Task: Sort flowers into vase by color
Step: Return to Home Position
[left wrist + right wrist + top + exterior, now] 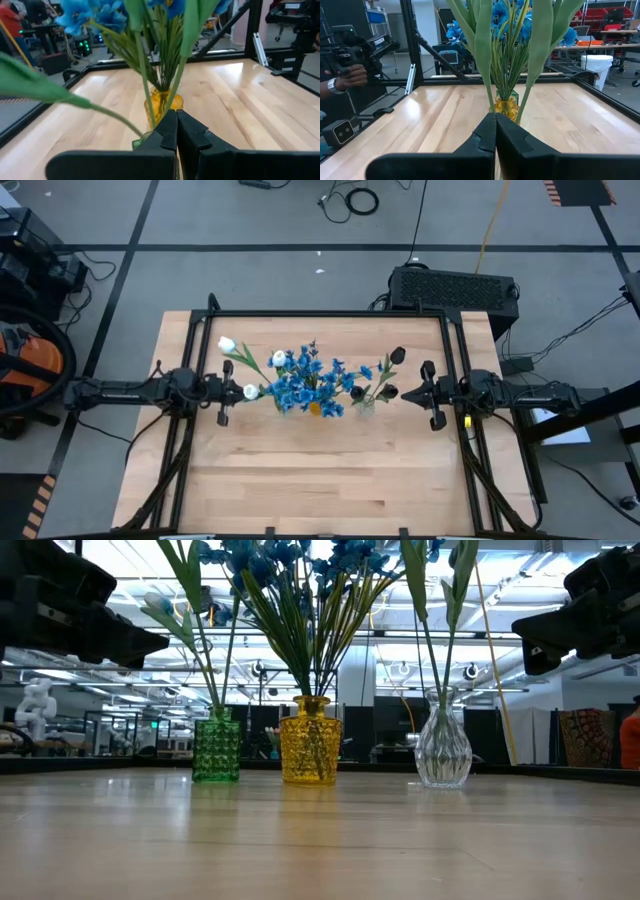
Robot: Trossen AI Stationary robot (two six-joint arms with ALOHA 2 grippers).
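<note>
Finishing up: the flowers (pixel 335 375) are all standing in vases, none loose on the worktop (pixel 320 480), so sorting is looking done.
Blue clusters (pixel 300 390) are filling the yellow vase (pixel 310 740), white tulips (pixel 228 345) the green vase (pixel 216 748) beside it, dark buds (pixel 397 356) the clear vase (pixel 443 750) on its other side; the low view is showing all three vases, blossoms partly hiding them from above. Left gripper (pixel 176 117) and right gripper (pixel 495 120) are flanking the yellow vase, fingers clenched on nothing.

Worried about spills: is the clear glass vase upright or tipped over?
Upright. The clear vase stands on its base, leafy stems rising from its mouth.
</note>
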